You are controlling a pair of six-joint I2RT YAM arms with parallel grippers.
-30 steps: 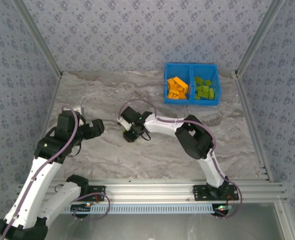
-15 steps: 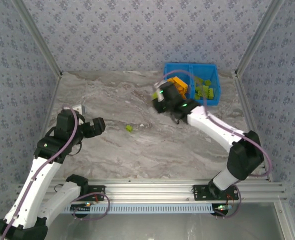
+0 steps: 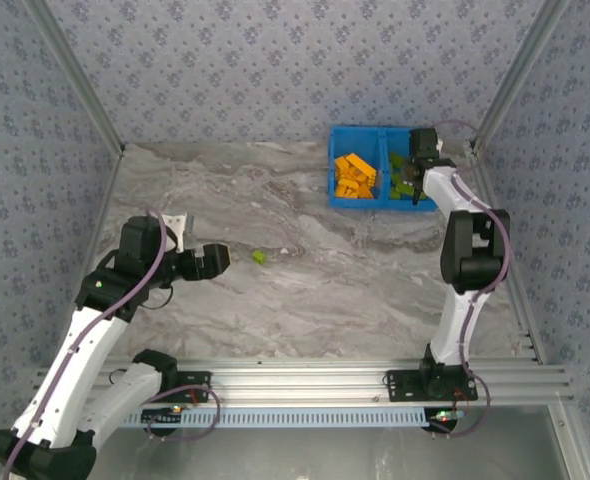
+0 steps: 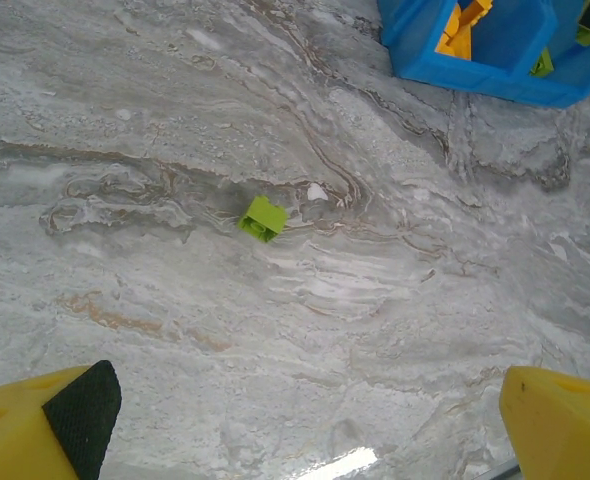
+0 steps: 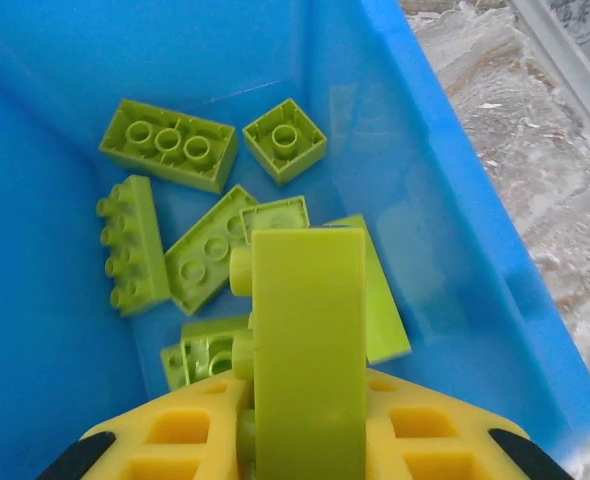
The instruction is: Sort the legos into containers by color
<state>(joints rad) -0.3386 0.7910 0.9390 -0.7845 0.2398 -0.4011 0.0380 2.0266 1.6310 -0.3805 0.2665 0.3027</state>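
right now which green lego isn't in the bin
The small green brick lying alone on the marble table; the other green bricks lie in the blue bin, and the right end effector holds a long green brick.

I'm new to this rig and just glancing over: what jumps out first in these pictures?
The right gripper hangs over the right compartment of the blue bin, shut on a green brick above a pile of green ones. One stray green brick lies alone on the marbled table, with the open left gripper just left of it.
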